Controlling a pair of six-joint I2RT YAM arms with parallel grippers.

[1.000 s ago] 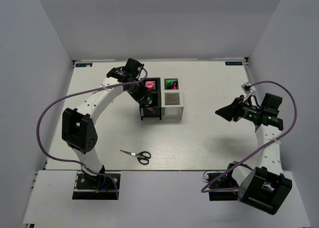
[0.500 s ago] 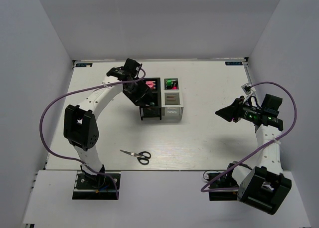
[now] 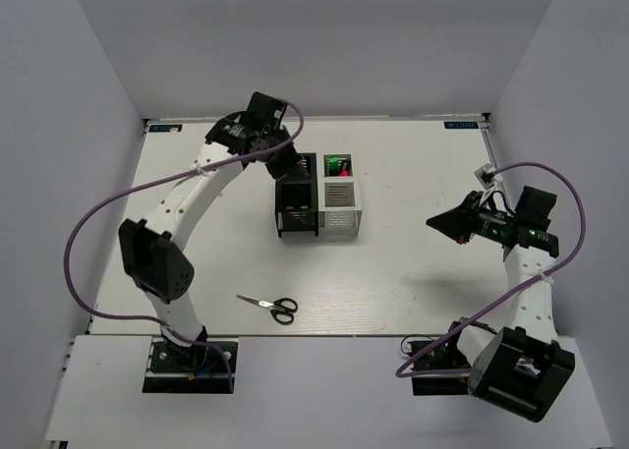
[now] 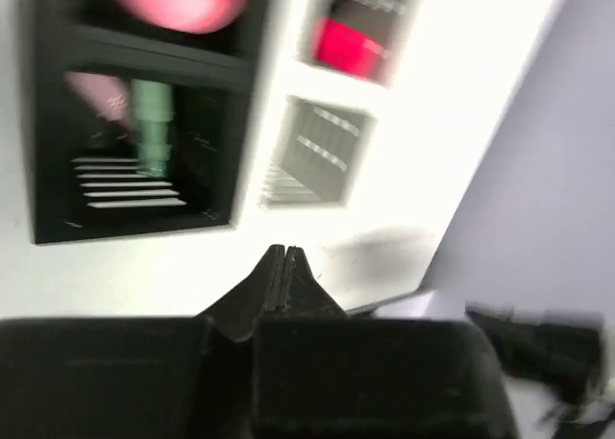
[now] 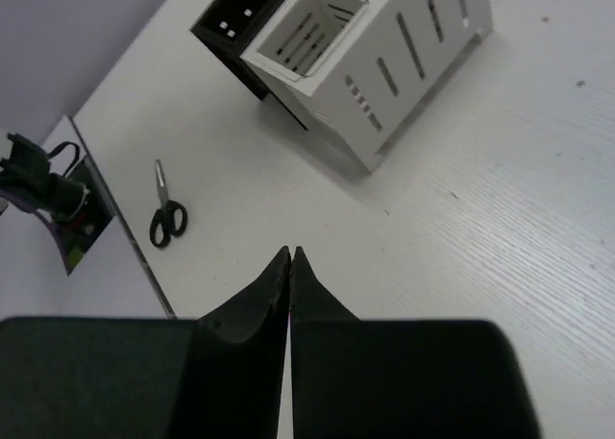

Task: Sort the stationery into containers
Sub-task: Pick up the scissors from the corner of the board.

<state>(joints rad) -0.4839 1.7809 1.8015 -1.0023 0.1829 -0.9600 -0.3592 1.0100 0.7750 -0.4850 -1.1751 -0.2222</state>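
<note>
The left gripper [image 4: 285,252], pinched shut on nothing, hovers over the containers [image 3: 339,216]. The right gripper [image 5: 289,252], likewise closed and empty, sits at their three o'clock. The scissors [image 3: 271,305] lie at seven o'clock on the table [image 3: 423,282]. The left should probably open wide and descend squarely across the pivot.

Right tool [image 5: 289,256] fingers pressed together, nothing held. Scissors [image 5: 165,218] flat on worktop [image 5: 461,247], left; white box [image 5: 384,55] touching black box [image 5: 235,12] up top.

Left tool [image 4: 285,252] is closed, reaching far forward and aimed downward; right tool [image 5: 289,253] is closed, pointing left.
</note>
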